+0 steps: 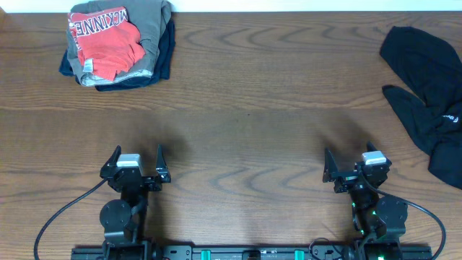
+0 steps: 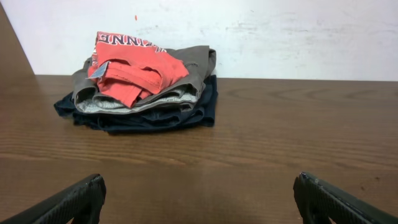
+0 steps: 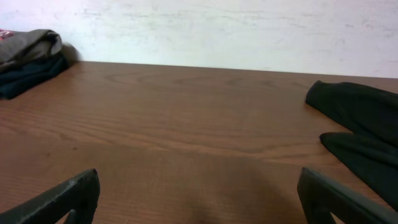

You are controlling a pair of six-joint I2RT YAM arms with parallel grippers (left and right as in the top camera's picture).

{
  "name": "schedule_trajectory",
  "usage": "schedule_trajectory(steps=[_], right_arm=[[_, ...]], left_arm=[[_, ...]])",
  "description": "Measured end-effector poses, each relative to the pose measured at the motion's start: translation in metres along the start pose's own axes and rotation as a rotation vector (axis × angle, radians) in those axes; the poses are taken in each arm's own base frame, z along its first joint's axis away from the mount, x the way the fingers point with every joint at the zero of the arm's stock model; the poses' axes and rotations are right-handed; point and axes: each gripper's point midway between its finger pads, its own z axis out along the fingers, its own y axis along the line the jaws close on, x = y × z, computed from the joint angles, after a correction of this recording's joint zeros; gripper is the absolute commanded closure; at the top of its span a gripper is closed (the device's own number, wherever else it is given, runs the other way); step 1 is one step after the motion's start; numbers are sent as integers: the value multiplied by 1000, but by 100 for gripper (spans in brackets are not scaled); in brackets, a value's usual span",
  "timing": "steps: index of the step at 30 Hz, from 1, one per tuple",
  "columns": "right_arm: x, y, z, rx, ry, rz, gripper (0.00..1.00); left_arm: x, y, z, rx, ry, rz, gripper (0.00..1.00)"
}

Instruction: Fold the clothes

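The clothes [image 1: 426, 94], a crumpled black top with a small white mark, lie at the table's far right edge, partly cut off by the frame. The right wrist view catches them as dark folds [image 3: 357, 134] on the right. My right gripper [image 1: 348, 160] [image 3: 199, 190] hovers open near the front edge, left of and nearer than the top, with bare wood between its fingers. My left gripper [image 1: 137, 157] [image 2: 199, 190] stands open near the front left, holding nothing.
A stack of folded garments [image 1: 119, 43] [image 2: 146, 87], red shirt with white letters on grey and navy pieces, sits at the back left; its edge [image 3: 28, 59] shows in the right wrist view. A white wall runs behind the table. Cables trail from both arm bases.
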Motion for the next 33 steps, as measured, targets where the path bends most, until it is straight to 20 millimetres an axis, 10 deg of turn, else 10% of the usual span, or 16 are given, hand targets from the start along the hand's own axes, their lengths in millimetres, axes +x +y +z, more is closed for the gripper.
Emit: schedule_trajectory(steps=[33], right_arm=[[0, 0, 0, 0, 0, 0, 1]], left_arm=[[-3, 0, -1, 0, -13, 1, 2]])
